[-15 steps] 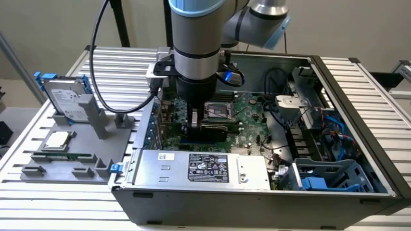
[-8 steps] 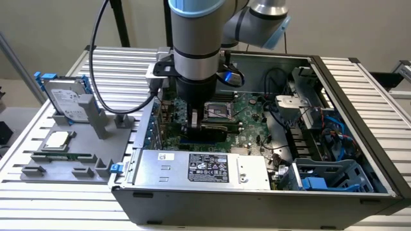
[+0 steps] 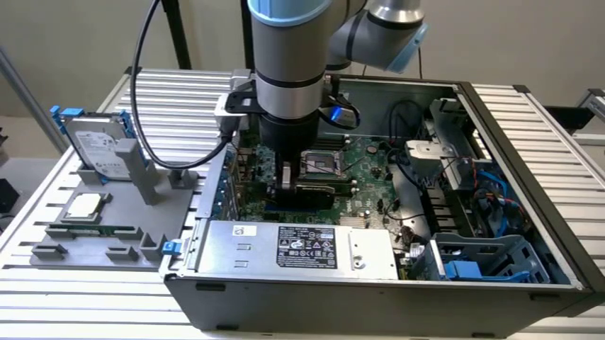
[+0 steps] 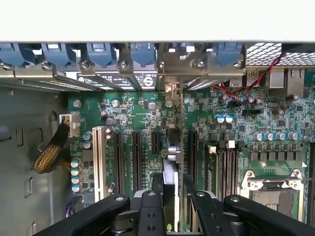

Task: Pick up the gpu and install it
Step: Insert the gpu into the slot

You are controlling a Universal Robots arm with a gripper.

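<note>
I am looking at a plain, pale wall point(image 3: 529, 35) running behind the work area, evenly lit with no hard shadows falling across it. A table point(image 3: 567, 142) of ribbed silver aluminium slats is spreading across the scene, catching soft light on its ridges. At the exterior view's left a slanted metal post point(image 3: 21, 92) is standing beyond the table edge, with a strip of beige floor point(image 3: 24, 134) showing past it. At the exterior view's right edge a dark frame piece point(image 3: 567, 113) is sitting against the wall.
</note>
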